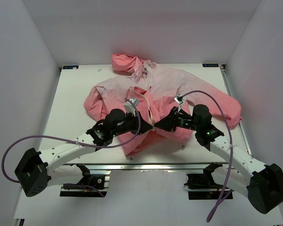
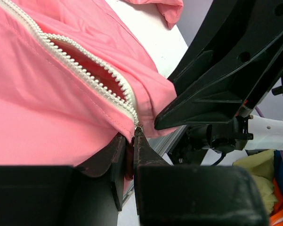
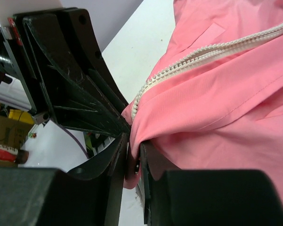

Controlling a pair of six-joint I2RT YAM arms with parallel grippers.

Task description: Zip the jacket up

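Pink jacket spread on the desk, hem pinched twice
My left fingers and right fingers are each closed tight on its bottom hem, beside the foot of the zipper.

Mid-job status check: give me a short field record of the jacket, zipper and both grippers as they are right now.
jacket: spread on the table, front up, hood at the far side
zipper: lower stretch open, tooth rows apart, lining showing between them
left gripper: shut on the jacket's bottom edge at the zipper's foot
right gripper: shut on the bottom edge opposite
spacing: grippers close together, facing each other
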